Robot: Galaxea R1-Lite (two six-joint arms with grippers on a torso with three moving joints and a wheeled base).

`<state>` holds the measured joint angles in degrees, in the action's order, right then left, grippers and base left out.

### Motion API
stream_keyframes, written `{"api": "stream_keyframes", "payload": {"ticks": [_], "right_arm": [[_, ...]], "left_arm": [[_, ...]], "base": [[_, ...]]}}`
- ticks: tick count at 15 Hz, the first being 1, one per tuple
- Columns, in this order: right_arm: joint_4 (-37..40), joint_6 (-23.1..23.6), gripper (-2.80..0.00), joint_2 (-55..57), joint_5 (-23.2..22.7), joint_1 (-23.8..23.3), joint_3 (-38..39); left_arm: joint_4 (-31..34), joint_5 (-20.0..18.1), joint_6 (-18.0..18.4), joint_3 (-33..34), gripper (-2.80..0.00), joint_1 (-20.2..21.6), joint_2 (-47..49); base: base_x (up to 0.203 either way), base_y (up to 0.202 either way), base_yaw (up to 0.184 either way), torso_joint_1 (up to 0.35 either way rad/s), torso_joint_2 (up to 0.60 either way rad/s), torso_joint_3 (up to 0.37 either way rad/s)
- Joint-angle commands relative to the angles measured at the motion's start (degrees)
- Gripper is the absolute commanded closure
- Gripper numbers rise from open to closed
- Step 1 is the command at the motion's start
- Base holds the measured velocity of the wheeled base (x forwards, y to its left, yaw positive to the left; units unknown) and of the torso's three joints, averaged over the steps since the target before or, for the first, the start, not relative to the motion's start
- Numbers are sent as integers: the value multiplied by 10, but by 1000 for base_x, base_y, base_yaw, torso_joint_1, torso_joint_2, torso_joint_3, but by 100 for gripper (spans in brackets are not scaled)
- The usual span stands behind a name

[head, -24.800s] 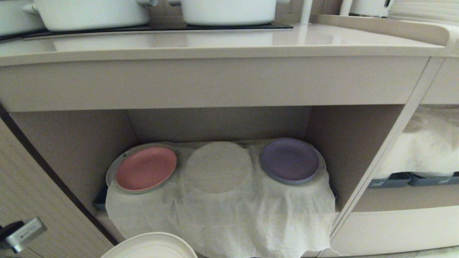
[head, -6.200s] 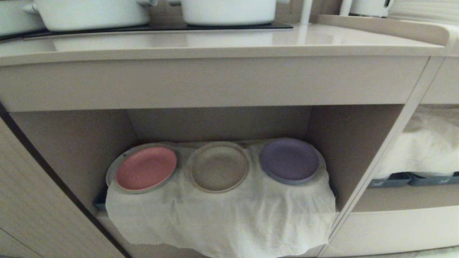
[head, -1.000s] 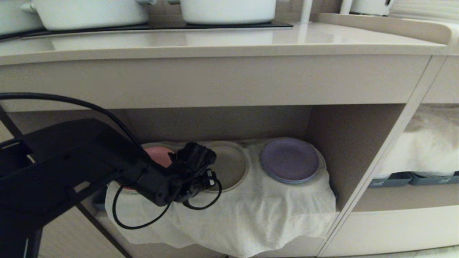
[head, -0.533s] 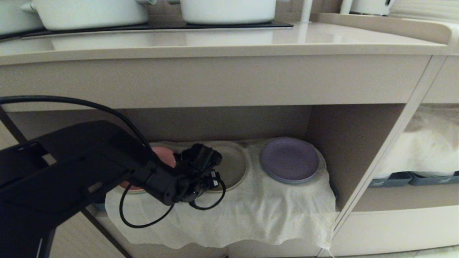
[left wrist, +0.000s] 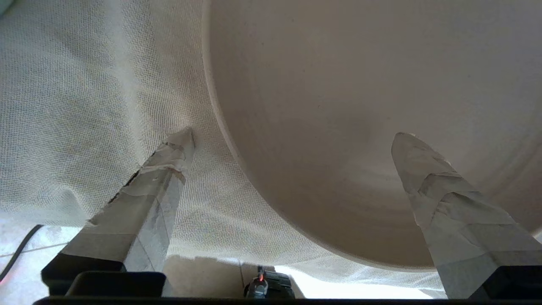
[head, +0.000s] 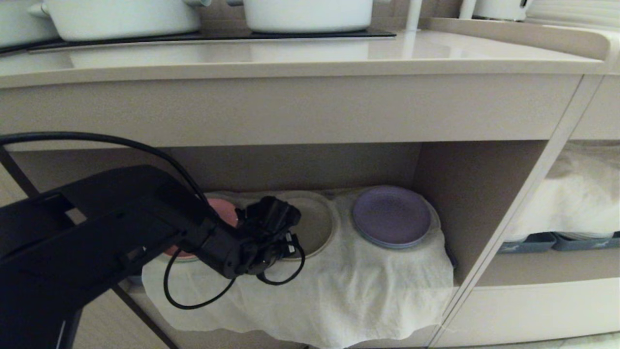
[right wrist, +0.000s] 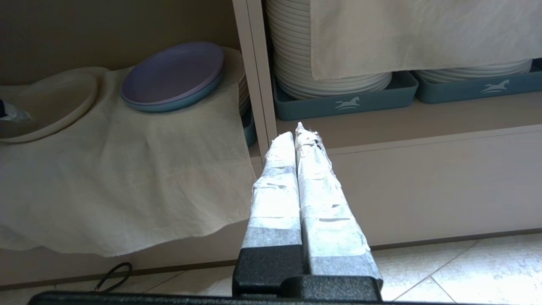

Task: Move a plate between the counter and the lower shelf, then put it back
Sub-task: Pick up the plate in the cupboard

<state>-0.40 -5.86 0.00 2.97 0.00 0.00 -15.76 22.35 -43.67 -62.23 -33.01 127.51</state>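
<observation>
The plate (head: 317, 224), small and cream-beige, lies on the white cloth (head: 339, 291) in the middle of the lower shelf (head: 465, 194), under the counter (head: 310, 53). My left gripper (left wrist: 294, 136) is open at the plate's (left wrist: 360, 106) near-left rim. One taped finger (left wrist: 169, 169) rests on the cloth (left wrist: 84, 106) outside the rim; the other (left wrist: 423, 178) is over the plate's inside. In the head view the black wrist (head: 266, 230) hides the fingertips. My right gripper (right wrist: 300, 129) is shut on nothing, parked low near the floor, facing the cabinet's upright divider.
A pink plate (head: 220, 209) lies left of the cream one, partly behind my arm, and a purple plate (head: 391, 216) lies to its right. White pots (head: 305, 14) stand on the hob above. The neighbouring recess holds stacked white plates (right wrist: 330, 80) in blue-grey trays.
The left arm, absent six seconds ago, has come into the shelf and over the last second crept slightly right to the plate's rim. The cloth's hanging edge has shifted. The plate stays put.
</observation>
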Motion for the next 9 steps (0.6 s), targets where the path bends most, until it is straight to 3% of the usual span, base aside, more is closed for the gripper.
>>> {"api": "stream_keyframes", "payload": {"ticks": [1,8,9], "right_arm": [[0,0,0,0,0,0,0],[0,0,0,0,0,0,0],[0,0,0,0,0,0,0]], "left_arm": [[-1,2,-4,0,-280,0,3],[-1,1,-10,-4,-280,0,8],[-2,2,-10,-4,0,0,8]], "base": [[0,0,0,0,0,0],[0,0,0,0,0,0],[0,0,0,0,0,0]]}}
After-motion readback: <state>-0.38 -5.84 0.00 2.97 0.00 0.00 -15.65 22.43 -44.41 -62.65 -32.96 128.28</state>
